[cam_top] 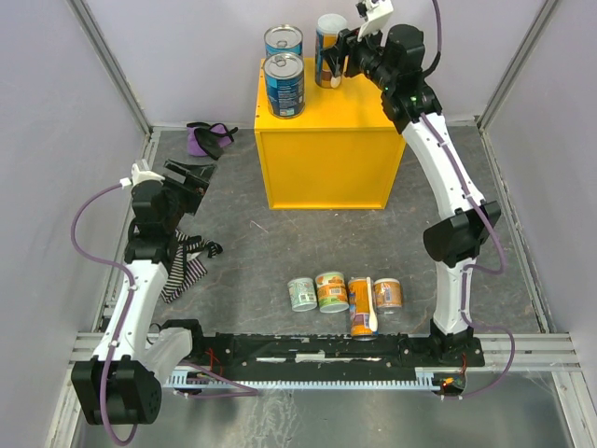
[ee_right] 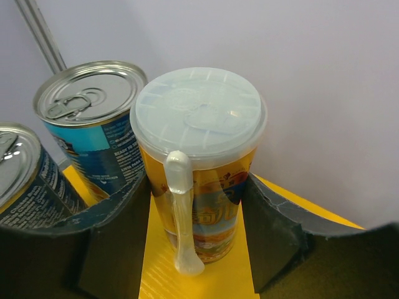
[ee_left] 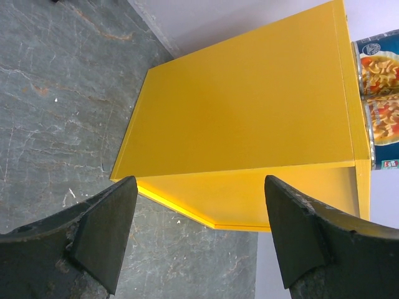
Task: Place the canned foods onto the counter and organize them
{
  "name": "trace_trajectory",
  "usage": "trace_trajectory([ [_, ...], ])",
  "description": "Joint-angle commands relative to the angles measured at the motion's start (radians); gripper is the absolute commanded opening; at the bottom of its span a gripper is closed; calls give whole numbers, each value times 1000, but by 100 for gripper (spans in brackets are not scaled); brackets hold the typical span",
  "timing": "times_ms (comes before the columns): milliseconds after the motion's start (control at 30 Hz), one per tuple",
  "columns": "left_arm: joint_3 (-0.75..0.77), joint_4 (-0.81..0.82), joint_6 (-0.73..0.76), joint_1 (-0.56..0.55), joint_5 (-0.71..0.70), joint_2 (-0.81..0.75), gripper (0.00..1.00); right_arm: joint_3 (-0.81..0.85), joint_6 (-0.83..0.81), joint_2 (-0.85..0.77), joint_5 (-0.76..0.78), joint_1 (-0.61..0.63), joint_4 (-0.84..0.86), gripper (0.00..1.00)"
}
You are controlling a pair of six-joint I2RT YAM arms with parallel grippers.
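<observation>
The yellow counter stands at the back of the table. Two blue-labelled cans stand upright on its top left. My right gripper is over the counter's back, its jaws closed against both sides of a tall orange can with a white spoon, which stands upright on the yellow top beside a blue can. Several cans lie on the table near the front: a pale-green one, a short orange one, a tall orange one with a spoon and another short orange one. My left gripper is open and empty, facing the counter.
A purple cloth bundle lies at the back left by the frame post. A striped cloth lies under my left arm. Grey walls and metal frame rails close in the table on all sides.
</observation>
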Motion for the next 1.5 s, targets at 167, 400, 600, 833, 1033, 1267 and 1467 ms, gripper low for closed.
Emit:
trace_trajectory([
  [167, 5, 81, 17, 4, 19, -5, 88, 49, 10, -23, -86, 8, 19, 3],
  [400, 10, 69, 18, 5, 25, -16, 87, -2, -8, -50, -48, 7, 9, 32],
  [600, 10, 49, 18, 5, 26, -38, 87, 6, 3, -41, -42, 8, -18, 75],
  [833, 12, 25, 14, 4, 22, -77, 87, 5, 30, -60, -45, 9, -17, 95],
  [1033, 5, -11, 4, 4, 14, -135, 86, -56, 40, -120, -25, 8, -10, 99],
  [1267, 16, -74, -11, 4, 0, -210, 86, -184, 58, -248, 27, 9, -3, 99],
  [1467, 19, -130, -30, 3, 2, -285, 86, -390, 94, -441, 101, 9, -10, 98],
])
